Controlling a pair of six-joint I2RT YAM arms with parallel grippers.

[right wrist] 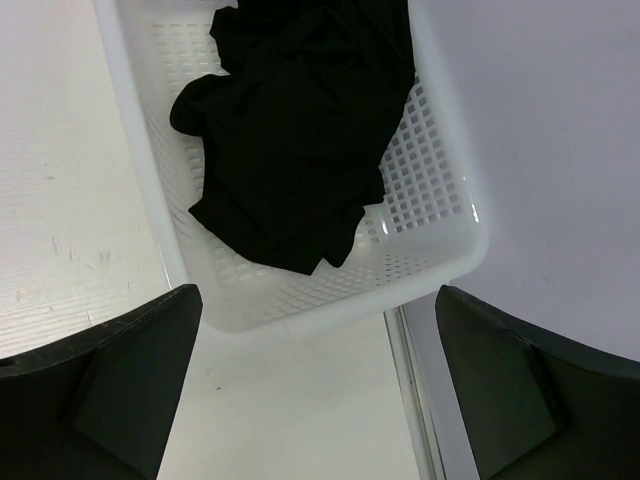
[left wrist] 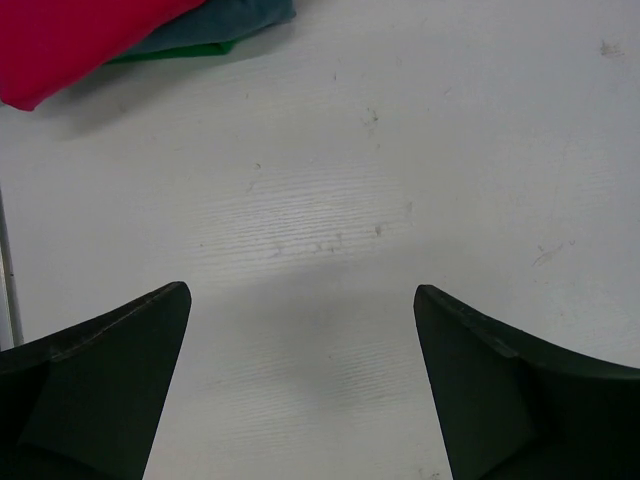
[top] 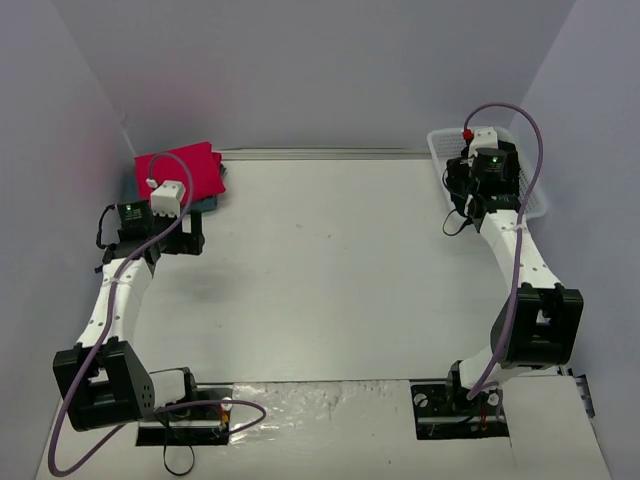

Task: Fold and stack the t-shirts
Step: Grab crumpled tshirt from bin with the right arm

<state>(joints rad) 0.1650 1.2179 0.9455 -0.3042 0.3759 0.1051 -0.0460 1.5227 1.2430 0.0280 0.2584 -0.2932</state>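
A crumpled black t-shirt (right wrist: 290,130) lies inside the white mesh basket (right wrist: 430,250) at the table's far right. My right gripper (right wrist: 318,300) hangs open over the bare table just short of the basket's near wall, with nothing between its fingers. In the far left corner a folded red-pink t-shirt (top: 180,172) lies on top of a teal-blue one (left wrist: 235,18). A green strip (left wrist: 180,50) shows under them. My left gripper (left wrist: 300,300) stands open over bare table, a little short of that stack and apart from it.
A metal rail (right wrist: 405,380) runs along the table's right edge beside the basket, and another rail (left wrist: 8,260) runs along the left edge. Purple-grey walls close in the table on three sides. Both arm bases sit at the near edge.
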